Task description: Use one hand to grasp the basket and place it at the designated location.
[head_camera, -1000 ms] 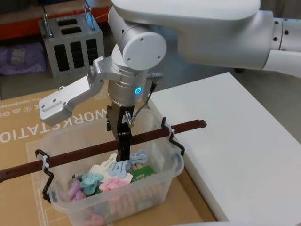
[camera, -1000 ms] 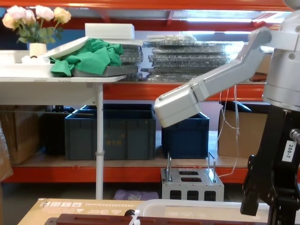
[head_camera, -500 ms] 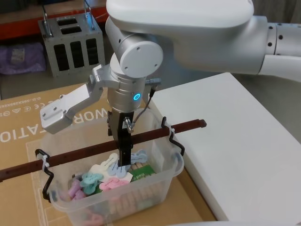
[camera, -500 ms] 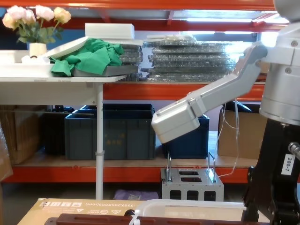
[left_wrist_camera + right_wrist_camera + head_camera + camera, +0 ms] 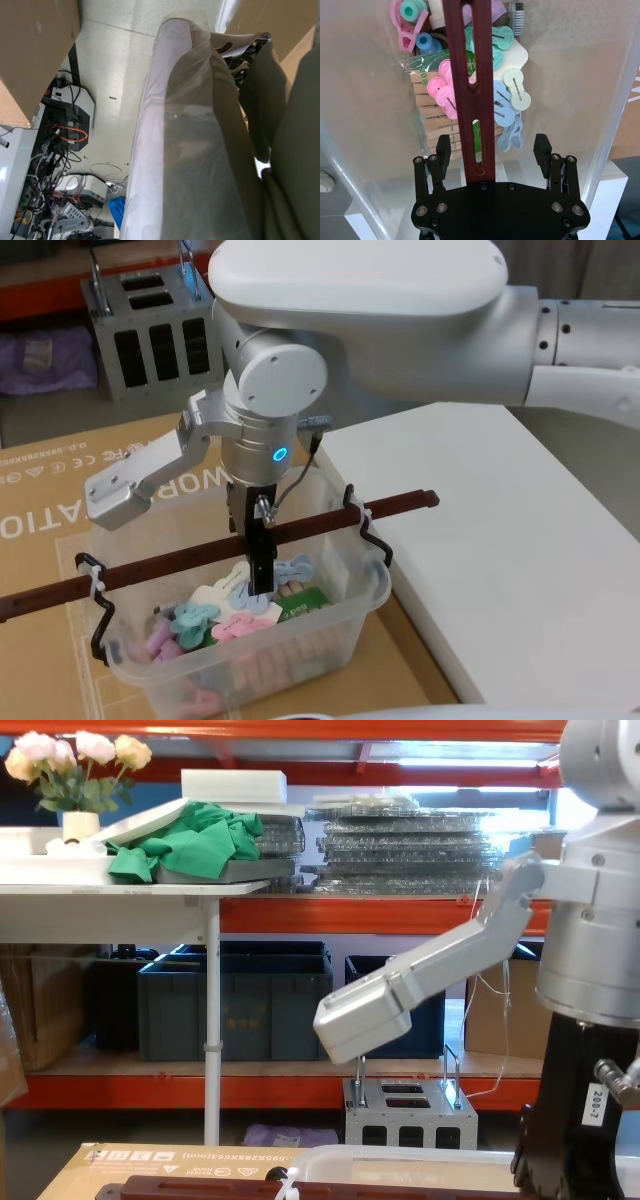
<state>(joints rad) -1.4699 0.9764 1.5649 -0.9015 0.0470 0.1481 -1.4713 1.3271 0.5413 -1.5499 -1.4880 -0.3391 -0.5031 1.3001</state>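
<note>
Basket (image 5: 372, 592) sits directly under the right gripper (image 5: 493, 146), on brown cardboard (image 5: 60, 490).

- Right wrist view: fingers (image 5: 443, 146) spread, one on each side of the reddish-brown bar handle (image 5: 471, 100). Neither touches it, and the bar lies closer to one finger than the other.
- Below the fingertips lie pastel clips (image 5: 506, 107) and wooden pegs on the tub floor.
- Head view: one dark finger crosses in front of the bar. Its partner is hidden behind it, so the spread cannot be read there.
- A white zip tie (image 5: 95, 586) shows at the handle end far out to the gripper's left. That tip of the handle is cut off by the frame.
- Chest view: fingertips run off the lower edge, and the basket shows as rim and bar top alone.
- White tabletop (image 5: 500, 520) lies to the gripper's right.
- Left wrist view: a blurred translucent sheet (image 5: 170, 150) close to the lens, with floor and cables (image 5: 65, 145) beyond. The left arm is parked away from the basket.
- Behind the gripper stands a grey metal box (image 5: 410, 1115), with dark blue crates (image 5: 235, 1000) farther back.
</note>
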